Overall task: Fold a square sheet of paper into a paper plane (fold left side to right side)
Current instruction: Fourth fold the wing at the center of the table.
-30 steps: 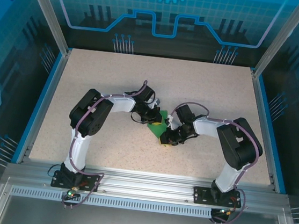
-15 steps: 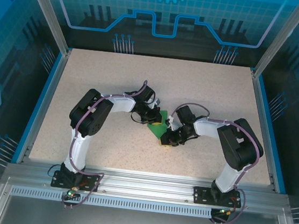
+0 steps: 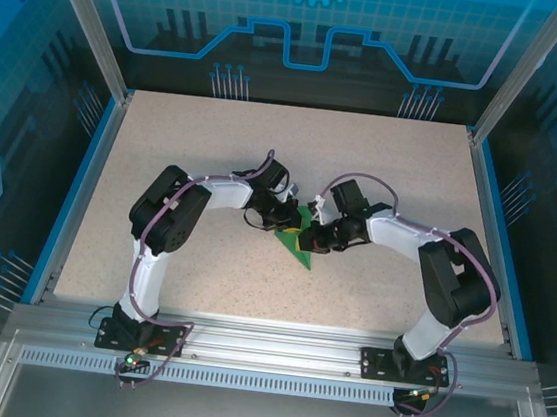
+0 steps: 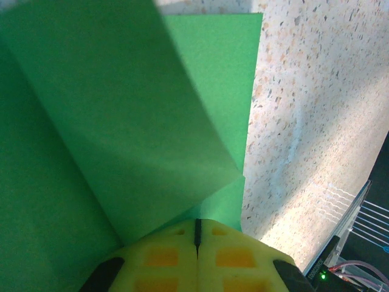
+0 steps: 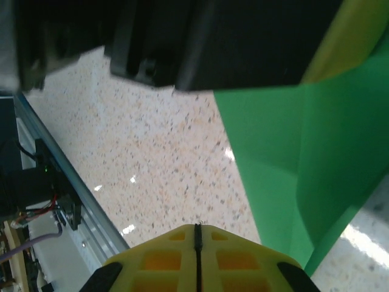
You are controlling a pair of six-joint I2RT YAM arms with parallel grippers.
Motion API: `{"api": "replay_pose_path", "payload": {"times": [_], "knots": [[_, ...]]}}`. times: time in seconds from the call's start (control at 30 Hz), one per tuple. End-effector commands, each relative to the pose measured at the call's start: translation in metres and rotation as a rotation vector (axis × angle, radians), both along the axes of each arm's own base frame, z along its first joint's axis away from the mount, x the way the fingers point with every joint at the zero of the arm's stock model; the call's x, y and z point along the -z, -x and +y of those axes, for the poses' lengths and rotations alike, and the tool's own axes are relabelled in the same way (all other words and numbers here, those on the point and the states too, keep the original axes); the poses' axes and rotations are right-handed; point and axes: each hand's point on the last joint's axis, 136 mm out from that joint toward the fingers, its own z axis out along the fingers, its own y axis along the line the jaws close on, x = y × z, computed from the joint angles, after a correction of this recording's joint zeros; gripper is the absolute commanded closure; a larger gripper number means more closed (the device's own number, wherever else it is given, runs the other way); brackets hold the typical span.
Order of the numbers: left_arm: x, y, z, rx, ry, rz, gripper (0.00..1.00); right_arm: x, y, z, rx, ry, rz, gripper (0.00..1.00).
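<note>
Two arms reach in from the near edge of the table (image 3: 364,168) and meet at its middle. There the paper (image 3: 296,251) lies directly on the bare surface, in no tray or holder. From above it reads as a narrow green wedge rather than a flat square, so some folding seems done. The left end effector (image 3: 282,219) is clenched, its tips set at the paper. Its wrist view shows one layer lying slantwise over another with a soft shadow beneath, and whether a layer is pinched cannot be told. The right end effector (image 3: 311,240) is clenched too, grasping nothing, its tips over speckled table just beside the paper's edge. By the look of it the flap is laid over but not pressed flat, so creasing and the later plane folds remain.
</note>
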Motion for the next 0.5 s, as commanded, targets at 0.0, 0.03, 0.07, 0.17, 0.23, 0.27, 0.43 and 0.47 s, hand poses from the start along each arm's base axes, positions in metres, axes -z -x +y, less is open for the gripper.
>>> {"api": "replay_pose_path", "payload": {"times": [0.0,0.03,0.07,0.17,0.23,0.27,0.43,0.47], "knots": [[0.030,0.021,0.019,-0.009,-0.106,0.082,1.00,0.015,-0.007,-0.003,0.030,0.040,0.036,0.93],[0.030,0.021,0.019,-0.009,-0.107,0.081,1.00,0.019,-0.008,-0.004,0.034,0.050,0.041,0.93],[0.031,0.021,0.019,-0.009,-0.107,0.083,1.00,0.022,-0.008,-0.005,0.035,0.061,0.045,0.93],[0.031,0.021,0.019,-0.010,-0.109,0.081,1.00,0.032,-0.005,-0.010,0.041,0.096,0.062,0.94],[0.031,0.021,0.020,-0.009,-0.111,0.082,1.00,0.038,-0.002,-0.015,0.045,0.123,0.073,0.94],[0.031,0.021,0.020,-0.009,-0.113,0.081,1.00,0.041,-0.001,-0.016,0.045,0.130,0.079,0.94],[0.031,0.020,0.021,-0.010,-0.117,0.078,1.00,0.055,0.011,-0.027,0.044,0.190,0.120,0.94],[0.031,0.020,0.021,-0.010,-0.117,0.078,1.00,0.057,0.013,-0.029,0.045,0.202,0.128,0.94]]}}
